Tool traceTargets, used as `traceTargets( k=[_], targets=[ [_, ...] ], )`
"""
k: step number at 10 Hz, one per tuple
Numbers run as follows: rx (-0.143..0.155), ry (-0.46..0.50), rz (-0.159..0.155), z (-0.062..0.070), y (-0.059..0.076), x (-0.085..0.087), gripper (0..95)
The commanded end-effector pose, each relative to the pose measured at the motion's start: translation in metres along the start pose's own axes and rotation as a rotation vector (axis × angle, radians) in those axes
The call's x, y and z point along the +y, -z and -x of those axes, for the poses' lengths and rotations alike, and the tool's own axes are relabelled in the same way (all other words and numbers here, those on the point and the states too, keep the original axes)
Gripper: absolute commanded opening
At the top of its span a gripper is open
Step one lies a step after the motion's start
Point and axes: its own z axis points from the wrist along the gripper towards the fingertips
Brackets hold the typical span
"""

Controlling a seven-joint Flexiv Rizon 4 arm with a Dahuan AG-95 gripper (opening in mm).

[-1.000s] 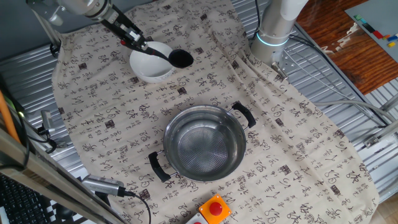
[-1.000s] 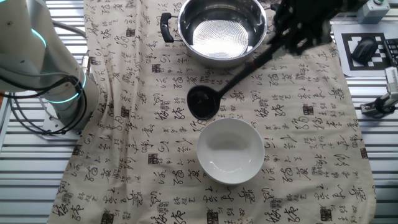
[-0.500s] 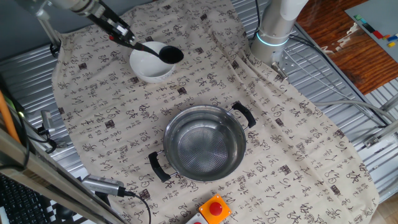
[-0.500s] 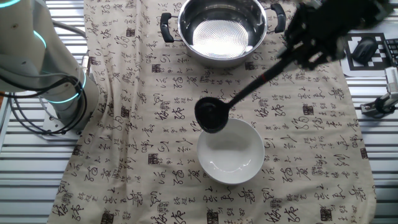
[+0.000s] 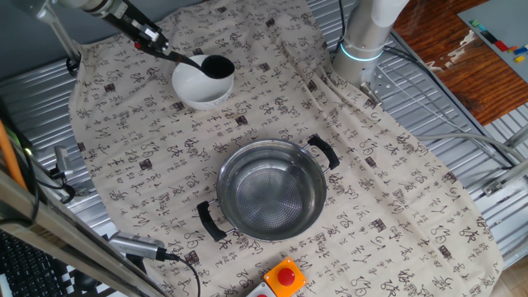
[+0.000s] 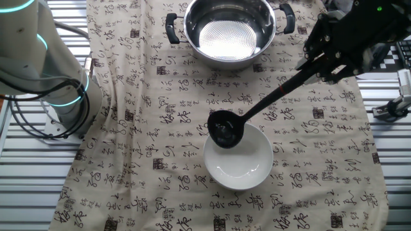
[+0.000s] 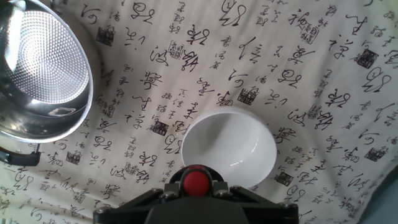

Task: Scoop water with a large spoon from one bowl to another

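Ladle (image 6: pixel 226 130): black scoop sits over the rim of the white bowl (image 6: pixel 239 163), on the side facing the steel pot (image 6: pixel 229 29); scoop overlaps the bowl edge in both fixed views (image 5: pixel 216 66). Handle runs up at a slant away from the bowl to the claw (image 6: pixel 319 64). Red handle tip (image 7: pixel 196 182) fills the bottom centre of the hand view, wedged between dark claw parts.

Claw clamped around the upper handle, ladle held off the surface; fingers look closed tight on it, though the exact contact is dark and hard to read. In one fixed view the claw (image 5: pixel 147 36) is up near the cloth's far corner.

White bowl (image 5: pixel 200 82) (image 7: pixel 229 149) stands on the printed cloth (image 6: pixel 148 122), well apart from the pot. Whether there is water in it, cannot tell.

Steel pot (image 5: pixel 272 190) (image 7: pixel 43 68) sits near the middle of the cloth, two black loop handles, dimpled shiny bottom visible.

Cloth with black script covers the slatted metal surface (image 5: pixel 429 124). Arm base (image 5: pixel 363 37) stands at one cloth edge. Red button (image 5: pixel 286 275) at the near surface edge by the pot.
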Motion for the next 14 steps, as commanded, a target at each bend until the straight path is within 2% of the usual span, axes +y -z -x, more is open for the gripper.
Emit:
traceTargets(
  k=[1,4,8,14],
  targets=[
    [-0.002,-0.01,0.004,-0.001,-0.001,0.0,0.0],
    [0.001,-0.042,0.001,-0.001,-0.001,0.0,0.0],
    [0.004,-0.02,-0.011,-0.001,-0.001,0.0,0.0],
    [0.001,0.009,-0.028,0.011,-0.009,-0.021,0.0]
  ],
)
